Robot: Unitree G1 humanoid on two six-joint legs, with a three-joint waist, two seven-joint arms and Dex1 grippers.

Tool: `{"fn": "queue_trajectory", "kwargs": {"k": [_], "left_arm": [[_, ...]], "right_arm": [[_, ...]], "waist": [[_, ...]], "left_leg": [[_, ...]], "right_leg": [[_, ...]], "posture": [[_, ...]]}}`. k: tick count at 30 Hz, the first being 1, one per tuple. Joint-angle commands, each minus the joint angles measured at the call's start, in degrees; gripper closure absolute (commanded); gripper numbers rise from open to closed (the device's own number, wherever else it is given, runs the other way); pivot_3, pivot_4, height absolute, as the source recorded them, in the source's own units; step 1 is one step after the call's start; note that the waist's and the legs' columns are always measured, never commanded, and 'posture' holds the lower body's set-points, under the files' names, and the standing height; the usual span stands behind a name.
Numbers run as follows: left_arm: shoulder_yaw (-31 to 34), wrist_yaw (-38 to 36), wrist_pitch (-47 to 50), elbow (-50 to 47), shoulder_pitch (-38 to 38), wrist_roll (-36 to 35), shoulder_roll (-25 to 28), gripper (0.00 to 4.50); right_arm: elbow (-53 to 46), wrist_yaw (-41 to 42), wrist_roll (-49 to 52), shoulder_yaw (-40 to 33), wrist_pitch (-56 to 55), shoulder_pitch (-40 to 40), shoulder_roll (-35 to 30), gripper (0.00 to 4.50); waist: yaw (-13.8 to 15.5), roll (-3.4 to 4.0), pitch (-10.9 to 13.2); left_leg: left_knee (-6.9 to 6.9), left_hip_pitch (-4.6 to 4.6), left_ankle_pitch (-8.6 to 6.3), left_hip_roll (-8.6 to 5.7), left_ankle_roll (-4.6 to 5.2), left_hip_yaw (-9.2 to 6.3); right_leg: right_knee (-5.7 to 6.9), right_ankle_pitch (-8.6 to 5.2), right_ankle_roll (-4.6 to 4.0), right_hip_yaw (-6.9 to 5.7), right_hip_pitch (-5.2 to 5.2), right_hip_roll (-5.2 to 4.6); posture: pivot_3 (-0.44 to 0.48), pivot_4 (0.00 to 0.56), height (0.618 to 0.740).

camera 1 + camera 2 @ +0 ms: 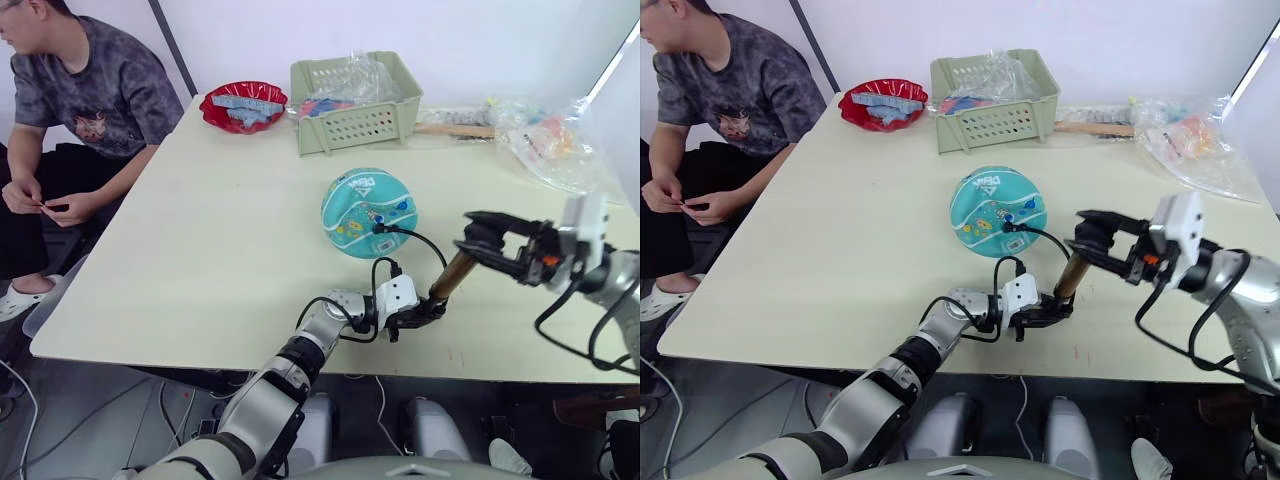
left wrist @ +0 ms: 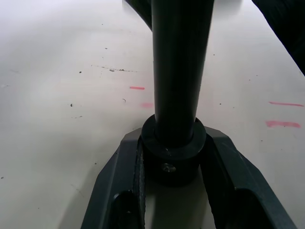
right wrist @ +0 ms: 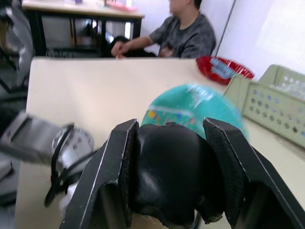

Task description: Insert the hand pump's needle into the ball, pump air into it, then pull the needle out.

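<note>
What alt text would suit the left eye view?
Two robot grippers hold a slim brass-gold hand pump tilted on a pale table: left gripper at its base, right gripper on its black handle. Its thin black hose runs to a teal-blue printed rubber ball.

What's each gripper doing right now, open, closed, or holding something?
Left gripper: closed on the hand pump's lower end cap.
Right gripper: closed on the pump's black T-handle.

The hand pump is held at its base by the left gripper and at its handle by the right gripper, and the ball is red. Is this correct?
Not quite: the ball is teal-blue, as the left eye view shows. The rest holds: the left gripper clamps the hand pump at its base, the right gripper its handle.
</note>
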Motion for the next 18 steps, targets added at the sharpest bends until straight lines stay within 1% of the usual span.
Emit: {"fn": "queue_trajectory", "kwargs": {"k": [1,5,9,13,17,18], "left_arm": [[-1.0,-0.8,1.4,1.7,1.4,1.4,0.5,3.34],[-0.9,-0.7,1.5,1.6,1.2,1.4,0.2,3.34],[-1.0,-0.6,1.5,1.7,1.2,1.4,0.0,3.34],[-1.0,-0.6,1.5,1.9,1.1,1.5,-0.1,3.34],[-0.9,-0.6,1.3,2.2,1.0,1.6,0.1,3.34],[-0.9,-0.6,1.3,2.2,1.1,1.6,0.2,3.34]], "right_arm": [[4.5,-1.3,-7.3,7.1,-2.2,4.8,3.5,2.77],[6.9,-1.9,-10.5,9.1,-5.1,7.0,5.7,2.77],[7.9,-2.1,-10.9,8.8,-5.8,7.0,6.4,2.77],[3.9,-3.3,-3.2,3.8,-0.5,3.2,6.0,2.77],[0.5,-3.5,5.9,-2.7,6.8,-2.7,2.4,2.77],[0.0,-3.7,7.9,-4.1,8.5,-3.9,1.6,2.77]], "waist": [[0.0,-0.14,-0.2],[0.1,-0.11,-0.2],[0.1,-0.2,-0.3],[0.1,-0.25,-0.3],[0.2,-0.21,-0.3],[0.2,-0.21,-0.3]], "left_leg": [[0.0,0.05,-0.01,-0.01,0.01,0.04],[-0.01,0.1,-0.07,-0.07,0.11,0.22],[-0.02,0.33,-0.19,-0.08,0.26,0.46],[-0.01,0.51,-0.4,-0.06,0.42,0.83],[0.02,0.34,-0.53,-0.06,0.64,1.52],[0.08,0.15,-0.55,-0.07,0.68,1.63]], "right_leg": [[0.0,0.01,-0.02,0.08,0.0,0.01],[0.01,0.13,-0.18,0.51,-0.15,0.03],[0.01,0.11,-0.05,0.91,-0.15,0.05],[-0.01,0.2,0.14,1.38,-0.19,0.06],[-0.01,0.44,0.25,2.15,-0.66,0.07],[-0.01,0.49,0.31,2.29,-0.89,0.06]], "posture": [[0.0,0.15,0.74],[0.0,0.15,0.74],[0.0,0.15,0.74],[0.0,0.15,0.74],[0.0,0.15,0.74],[0.0,0.15,0.74]]}}
